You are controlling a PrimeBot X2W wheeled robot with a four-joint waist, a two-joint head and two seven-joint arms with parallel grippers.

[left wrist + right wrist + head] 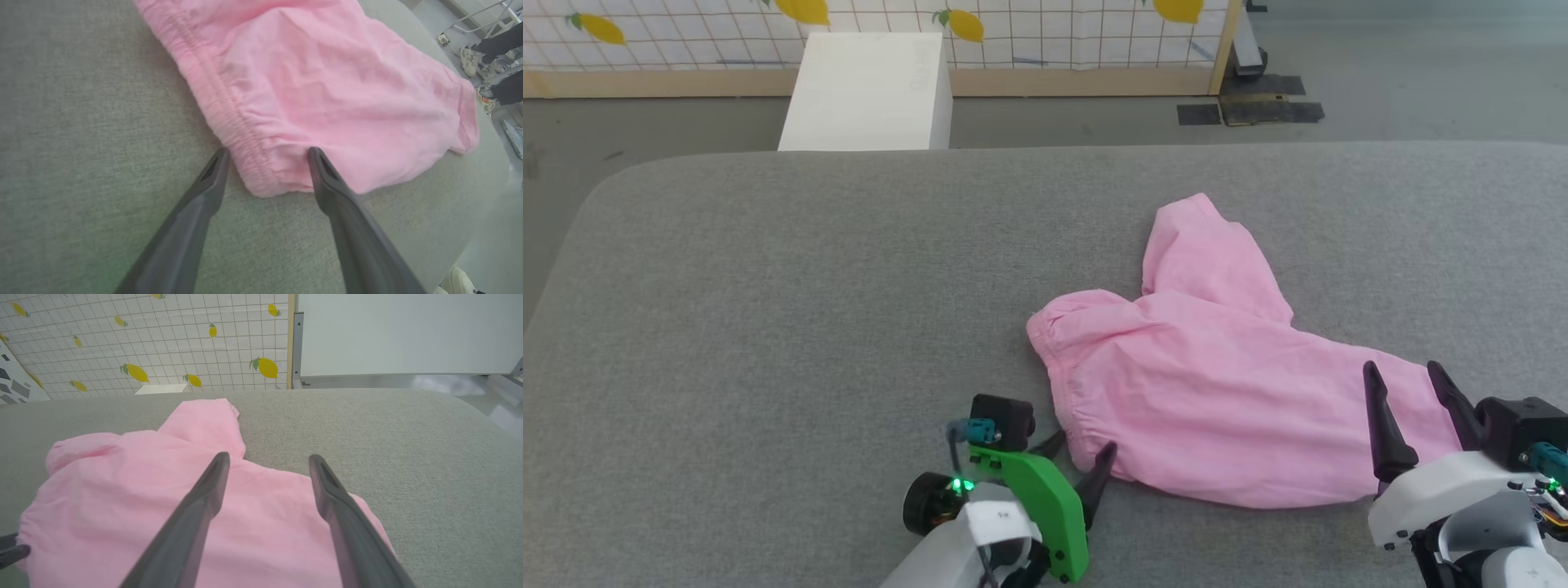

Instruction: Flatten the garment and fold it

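Grey fuzzy cloth covers the big table (768, 327). The left pincer (1085, 445) is wide open, with one finger on each side of the near waistband corner of the pink shorts (1201, 384) (it grips nothing). The right pincer (1402, 367) is wide open too, over the right leg end, maybe not touching. The shorts lie on the table's right half. Behind it are a white box (866, 90), grey floor (1054, 122) and a lemon wall (1054, 33).

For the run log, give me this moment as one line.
garment: unfolded, lying on grey surface | left gripper: jaws open astride waistband corner | right gripper: jaws open over leg end, nothing held
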